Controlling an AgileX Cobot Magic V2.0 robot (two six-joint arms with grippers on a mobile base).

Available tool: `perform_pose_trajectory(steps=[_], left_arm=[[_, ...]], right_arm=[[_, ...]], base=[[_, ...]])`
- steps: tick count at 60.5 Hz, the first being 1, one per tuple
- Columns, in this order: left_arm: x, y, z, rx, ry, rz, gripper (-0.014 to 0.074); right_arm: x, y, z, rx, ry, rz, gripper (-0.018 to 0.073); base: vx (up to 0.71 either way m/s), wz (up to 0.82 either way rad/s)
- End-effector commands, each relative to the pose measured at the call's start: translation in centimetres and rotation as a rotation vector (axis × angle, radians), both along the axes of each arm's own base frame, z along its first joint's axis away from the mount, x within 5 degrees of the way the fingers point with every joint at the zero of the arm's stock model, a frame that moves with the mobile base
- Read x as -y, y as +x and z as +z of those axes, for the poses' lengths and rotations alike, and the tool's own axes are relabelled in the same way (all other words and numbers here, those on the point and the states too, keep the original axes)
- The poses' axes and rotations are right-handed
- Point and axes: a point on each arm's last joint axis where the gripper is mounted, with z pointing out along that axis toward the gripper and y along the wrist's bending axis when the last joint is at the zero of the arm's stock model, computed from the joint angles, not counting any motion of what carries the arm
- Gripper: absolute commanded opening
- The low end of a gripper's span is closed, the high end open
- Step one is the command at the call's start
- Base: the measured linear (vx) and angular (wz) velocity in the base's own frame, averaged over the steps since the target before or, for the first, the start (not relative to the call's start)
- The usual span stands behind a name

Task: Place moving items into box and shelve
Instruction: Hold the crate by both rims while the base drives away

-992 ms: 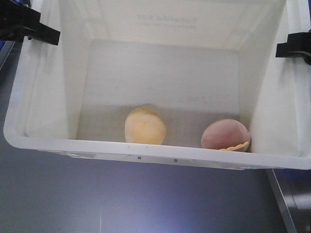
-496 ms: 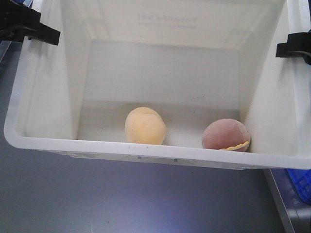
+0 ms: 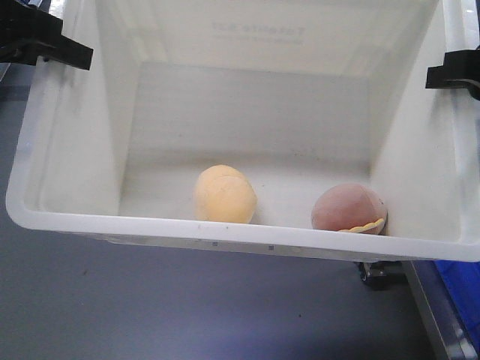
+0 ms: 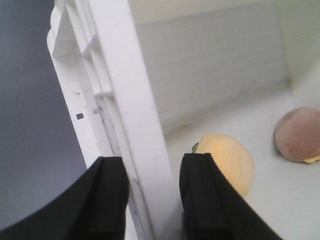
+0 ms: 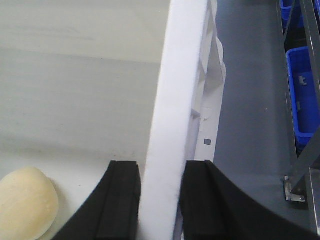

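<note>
Tally: 1 crate, 2 balls, 2 grippers

1 white crate [image 3: 240, 234]. 2 soft balls: 1 cream-yellow ball [image 3: 225, 194], 1 pinkish-brown ball [image 3: 349, 209]. 2 grippers: left gripper [image 4: 152, 172], right gripper [image 5: 160, 172]. 2 blue bins [image 5: 302, 90], both partly cut off.

Bright, soft overhead light; white box [image 3: 240, 234] slightly overexposed; wrist views blur close up.

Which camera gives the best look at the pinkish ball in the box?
Front view: the pinkish ball shows nearly whole, base behind the box rim. Left wrist view crops it at the edge; right wrist view misses it.
</note>
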Motion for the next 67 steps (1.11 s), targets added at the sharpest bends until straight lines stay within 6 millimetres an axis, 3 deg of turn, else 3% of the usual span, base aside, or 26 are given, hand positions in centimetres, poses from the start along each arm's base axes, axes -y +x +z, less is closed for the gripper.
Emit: perform_pose_trajectory(steps=[1, 67], left_arm=[[1.37, -1.60, 3.63, 0.136, -0.214, -0.056, -0.0006], [1.37, -1.60, 3.63, 0.136, -0.215, -0.056, -0.0006]], right_arm=[[-0.72, -0.47, 3.22, 0.180, 0.147, -0.001, -0.0006], [-0.72, -0.47, 3.22, 0.180, 0.147, -0.001, -0.0006]], base=[[0.39, -0.05], [0.36, 0.02]])
